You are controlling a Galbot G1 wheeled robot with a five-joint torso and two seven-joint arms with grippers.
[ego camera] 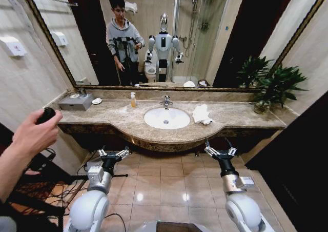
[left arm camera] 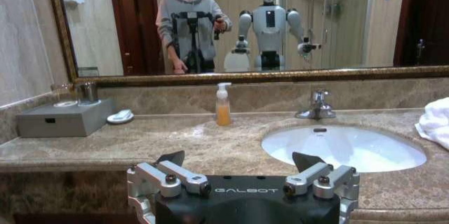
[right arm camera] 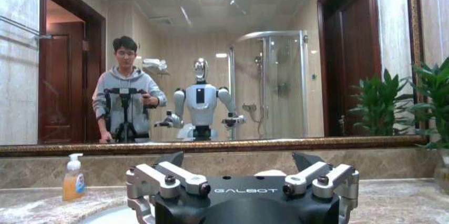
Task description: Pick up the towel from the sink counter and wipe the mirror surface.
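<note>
While both arms are held forward, grippers above counter height, on the near side of the vanity, the towel (ego camera: 202, 114) lies untouched on the sink counter (ego camera: 118, 120), just right of the oval basin (ego camera: 166, 118) and a little back from the counter's bulging front edge. The left gripper (ego camera: 114, 153) sits in front of that edge, higher than the counter top, left of the basin, with its fingers spread wide and nothing between them; the left wrist view shows the same spread above the GALBOT-marked housing. The right gripper (ego camera: 221, 151) sits in front of the edge to the right, higher than the towel, likewise spread and empty. Open floor separates the two arms.

On the counter, a soap bottle (ego camera: 133, 99) stands at the far edge left of the chrome tap (ego camera: 166, 101); a grey box (ego camera: 76, 102) and a small white dish (ego camera: 97, 101) occupy the far left end. A potted plant (ego camera: 272, 85) fills the far right corner. Bare marble lies between the bottle and the box, and in front of the towel.

The mirror (ego camera: 169, 32) rises from the backsplash behind the counter, its dark ornate frame running along its lower edge and up both sides. A person's hand (ego camera: 36, 134) holding a dark object enters at the near left, apart from the counter.
</note>
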